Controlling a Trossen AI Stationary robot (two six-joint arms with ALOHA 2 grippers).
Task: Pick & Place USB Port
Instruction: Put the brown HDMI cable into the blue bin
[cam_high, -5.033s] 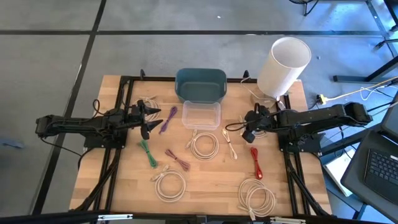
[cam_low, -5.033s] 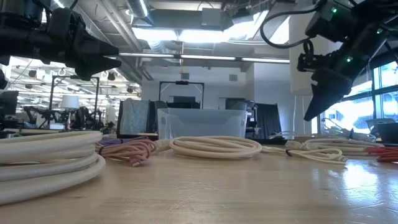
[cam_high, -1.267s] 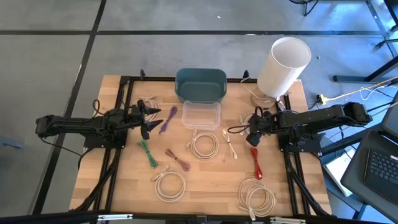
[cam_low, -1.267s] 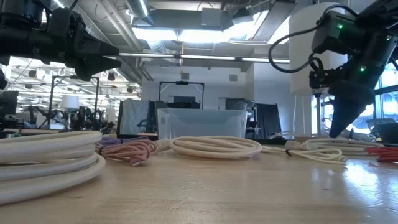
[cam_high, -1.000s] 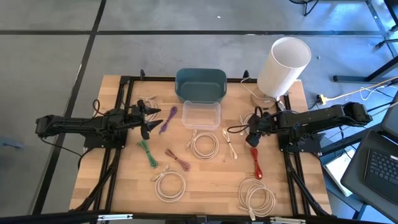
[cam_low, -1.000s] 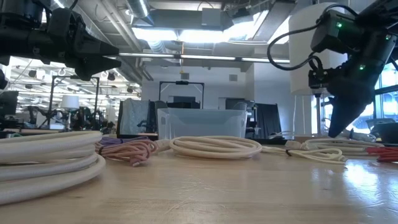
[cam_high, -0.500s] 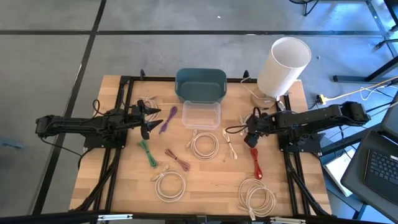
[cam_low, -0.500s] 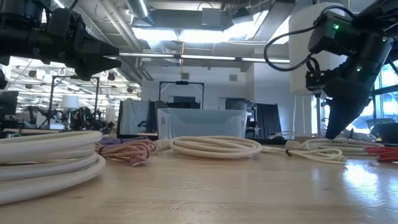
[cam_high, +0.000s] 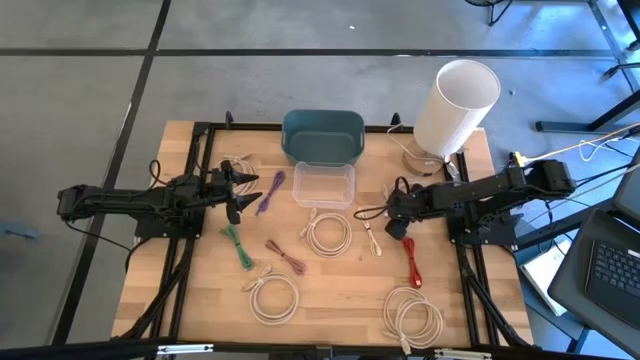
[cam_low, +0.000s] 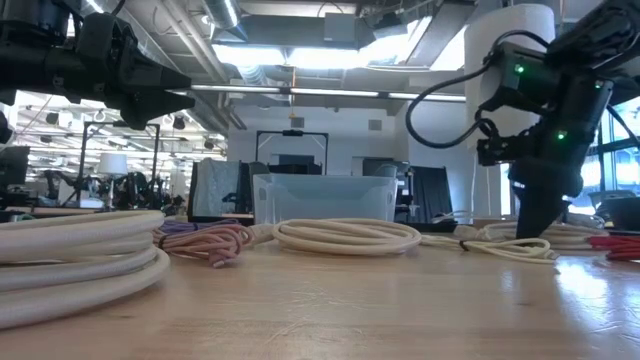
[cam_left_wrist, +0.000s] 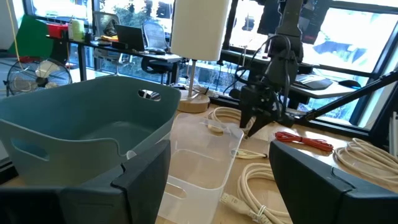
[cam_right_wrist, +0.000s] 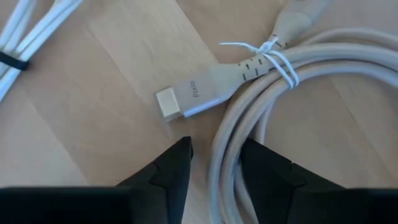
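The right gripper (cam_high: 392, 229) is low over the small cream cable bundle (cam_right_wrist: 261, 99) on the table (cam_high: 330, 300) right of the clear bin (cam_high: 324, 185), its fingers narrowly parted with the cable's strands between them. So it looks like the reach-and-grasp step; next it probably needs to close on the strands beside the connector (cam_right_wrist: 186, 98). The left gripper (cam_high: 238, 192) hangs wide open by the purple cable (cam_high: 270, 192).

robotics lab: wooden tabletop (cam_high: 330, 290) on polished concrete floor (cam_high: 300, 80), open ceiling with strip lights (cam_low: 300, 55), more arm rigs (cam_low: 110, 185) behind, monitors on desks (cam_left_wrist: 134, 38)
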